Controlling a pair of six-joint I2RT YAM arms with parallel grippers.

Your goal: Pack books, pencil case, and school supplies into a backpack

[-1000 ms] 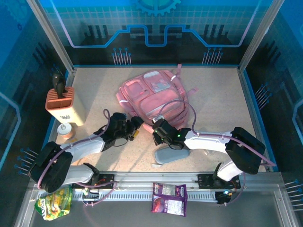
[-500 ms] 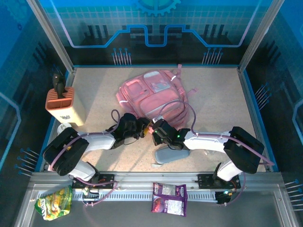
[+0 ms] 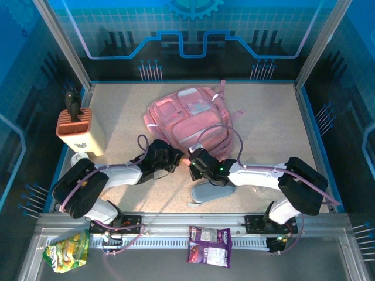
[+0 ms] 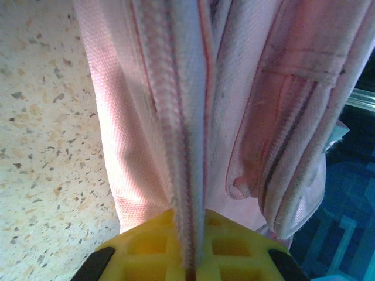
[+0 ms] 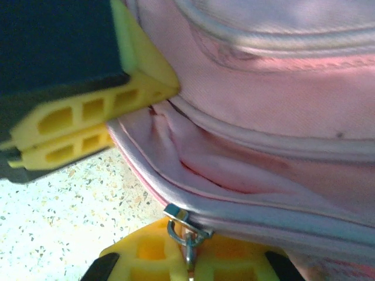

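**Top and wrist views.** The pink backpack (image 3: 190,120) lay at the middle of the table, its lower hem toward the near edge. My left gripper (image 4: 190,266) was clamped on the backpack's zipper seam (yellow pads pinching the folded fabric). My right gripper (image 5: 187,260) was closed on the metal zipper pull (image 5: 183,229) just beside it. The grey-blue pencil case (image 3: 212,191) lay near the table's near edge, under my right arm.

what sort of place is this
Likely a robot test cell: blue printed panels on a metal frame enclose a speckled table, with a left arm and right arm bolted at its near edge.
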